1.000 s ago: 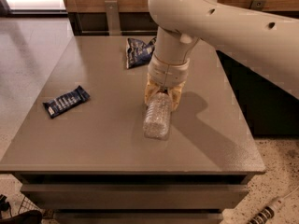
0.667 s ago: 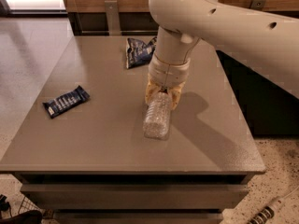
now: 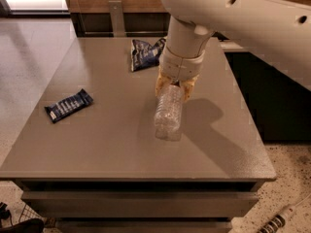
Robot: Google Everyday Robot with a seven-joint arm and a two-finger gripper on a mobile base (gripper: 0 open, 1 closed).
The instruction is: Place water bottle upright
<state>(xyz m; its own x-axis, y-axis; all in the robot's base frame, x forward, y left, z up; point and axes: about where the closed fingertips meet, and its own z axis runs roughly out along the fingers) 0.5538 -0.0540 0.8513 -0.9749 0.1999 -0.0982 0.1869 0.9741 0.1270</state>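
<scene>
Water bottle (image 3: 168, 113) is seen near the middle of the table (image 3: 112, 144), tilted, with its clear ribbed base turned toward the camera. Whether that base touches the table cannot be told. Well to the left of the water bottle, a dark blue snack bar (image 3: 68, 106) is laid flat. Behind the water bottle and slightly to its left, a crumpled blue chip bag (image 3: 145, 53) is found. At the water bottle's upper end the end effector (image 3: 176, 87) is positioned, its yellowish fingers (image 3: 160, 85) clamped on either side of that end, so the cap is hidden. To the right of the water bottle, a shadow is cast across the table.
</scene>
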